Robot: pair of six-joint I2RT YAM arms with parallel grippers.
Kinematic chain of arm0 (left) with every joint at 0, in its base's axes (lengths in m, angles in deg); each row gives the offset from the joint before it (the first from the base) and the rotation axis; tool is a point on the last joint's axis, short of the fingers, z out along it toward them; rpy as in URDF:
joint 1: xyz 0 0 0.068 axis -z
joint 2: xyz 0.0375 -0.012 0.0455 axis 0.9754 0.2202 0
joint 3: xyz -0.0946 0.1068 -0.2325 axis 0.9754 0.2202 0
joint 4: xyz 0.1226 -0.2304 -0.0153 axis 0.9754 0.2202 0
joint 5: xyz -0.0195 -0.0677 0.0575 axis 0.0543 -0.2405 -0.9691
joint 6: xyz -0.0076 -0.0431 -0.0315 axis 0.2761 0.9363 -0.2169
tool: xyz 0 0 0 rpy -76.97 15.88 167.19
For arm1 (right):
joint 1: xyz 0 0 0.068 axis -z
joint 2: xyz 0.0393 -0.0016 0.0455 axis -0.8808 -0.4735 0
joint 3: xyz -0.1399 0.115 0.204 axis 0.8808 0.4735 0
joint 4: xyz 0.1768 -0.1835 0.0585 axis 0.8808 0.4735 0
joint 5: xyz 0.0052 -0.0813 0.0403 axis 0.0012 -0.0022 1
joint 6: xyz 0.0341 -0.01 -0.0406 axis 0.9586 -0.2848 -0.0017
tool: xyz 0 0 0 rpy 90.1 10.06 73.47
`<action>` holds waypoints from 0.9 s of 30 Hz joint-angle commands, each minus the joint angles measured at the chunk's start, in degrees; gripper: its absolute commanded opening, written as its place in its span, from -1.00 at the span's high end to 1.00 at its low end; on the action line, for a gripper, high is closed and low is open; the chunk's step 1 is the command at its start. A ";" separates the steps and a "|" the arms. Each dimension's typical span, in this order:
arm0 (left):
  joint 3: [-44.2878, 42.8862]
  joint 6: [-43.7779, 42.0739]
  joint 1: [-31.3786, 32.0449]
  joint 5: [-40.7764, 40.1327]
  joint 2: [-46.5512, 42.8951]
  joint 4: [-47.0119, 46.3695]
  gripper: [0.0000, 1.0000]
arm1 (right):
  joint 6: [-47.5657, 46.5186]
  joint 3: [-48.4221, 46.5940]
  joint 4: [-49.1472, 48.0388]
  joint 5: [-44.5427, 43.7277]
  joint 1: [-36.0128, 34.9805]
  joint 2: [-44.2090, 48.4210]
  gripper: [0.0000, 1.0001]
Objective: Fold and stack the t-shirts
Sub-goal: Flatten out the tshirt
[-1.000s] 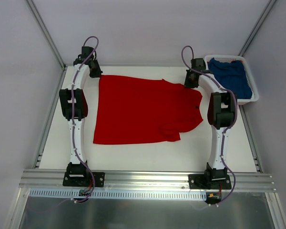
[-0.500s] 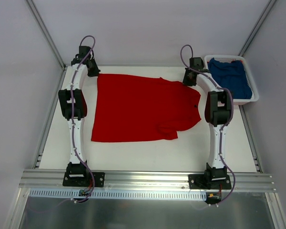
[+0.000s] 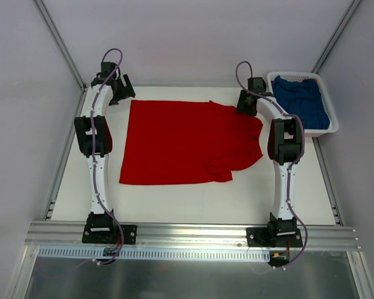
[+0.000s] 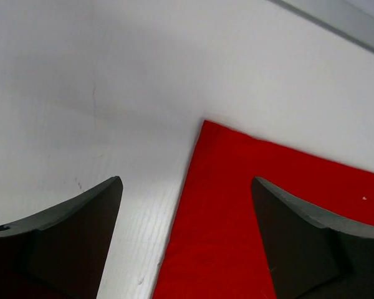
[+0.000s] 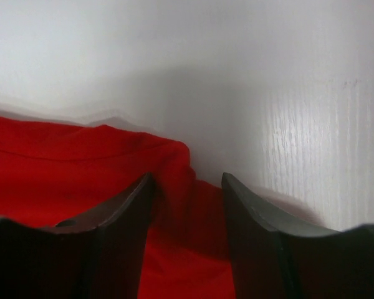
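Note:
The red t-shirt (image 3: 187, 142) lies spread flat on the white table (image 3: 174, 200), one sleeve folded in at its near right. My left gripper (image 3: 124, 92) hovers at the shirt's far left corner; in the left wrist view the left gripper (image 4: 186, 180) is wide open, with the corner of the red t-shirt (image 4: 249, 156) lying flat below it. My right gripper (image 3: 244, 104) is at the far right shoulder. The right gripper (image 5: 187, 176) is open, its jaws apart around a raised fold of the red t-shirt (image 5: 62, 162). The blue t-shirt (image 3: 304, 99) lies crumpled in the basket.
The white slatted basket (image 3: 327, 129) stands at the table's far right corner, close beside the right arm. Metal frame posts rise at both far corners. An aluminium rail (image 3: 193, 233) runs along the near edge with both arm bases on it.
Both grippers have opened and let go of the red shirt's far edge. The shirt shifted a little to the left and flattened. The left gripper drew back off the corner.

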 commanded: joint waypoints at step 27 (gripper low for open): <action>59.54 4.59 8.45 -0.79 -46.59 -8.03 -0.69 | 1.16 37.73 1.88 1.55 -7.61 46.22 -0.03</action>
